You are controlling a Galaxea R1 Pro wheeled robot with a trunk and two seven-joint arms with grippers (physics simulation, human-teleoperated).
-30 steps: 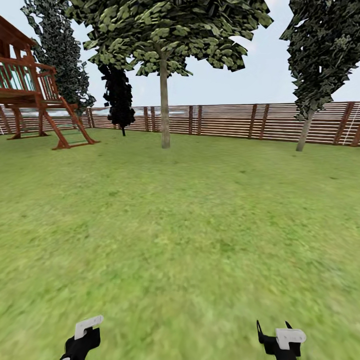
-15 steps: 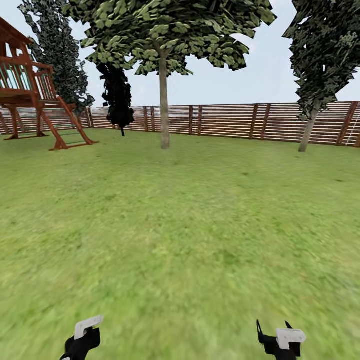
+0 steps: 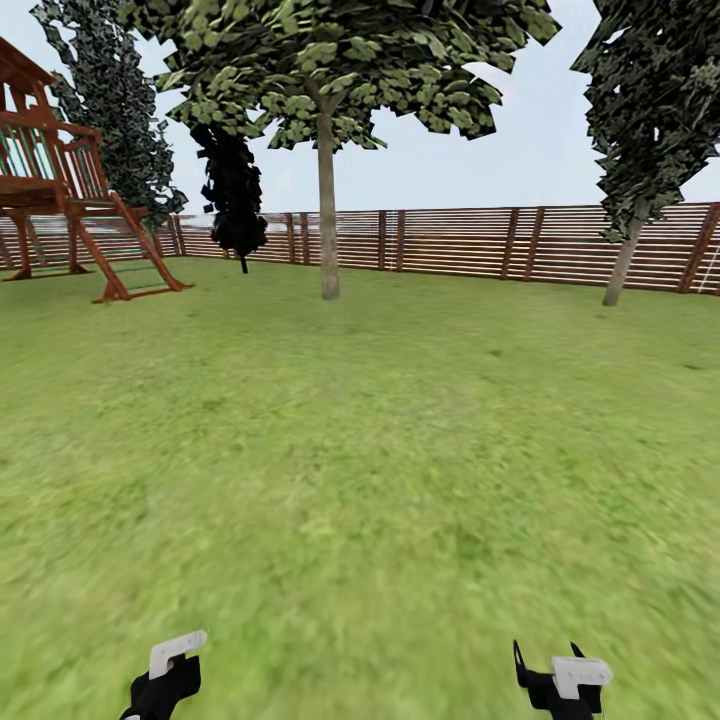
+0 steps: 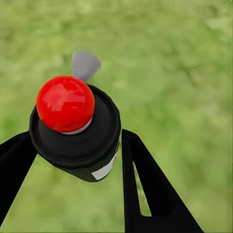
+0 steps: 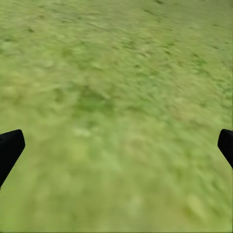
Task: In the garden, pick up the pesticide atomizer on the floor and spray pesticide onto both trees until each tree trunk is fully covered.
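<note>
The pesticide atomizer, a black cylinder with a red dot on top and a pale strip on its side, sits between the black fingers of my left gripper, which is shut on it. In the head view that gripper hangs low over the grass floor. My right gripper is open, its fingers spread wide over bare grass. Far ahead stands a tree with blocky green leaves, and its trunk is straight and grey-brown.
A brown slatted fence closes the lawn behind the tree. A red wooden play tower with a ladder stands at the far left. Dark conifers grow near the fence. A darker-leaved tree with a leaning trunk is at the far right.
The whole head view has shifted: the play tower slid left and the right-hand tree slid right, so the camera has moved forward. Both grippers keep their places in the view.
</note>
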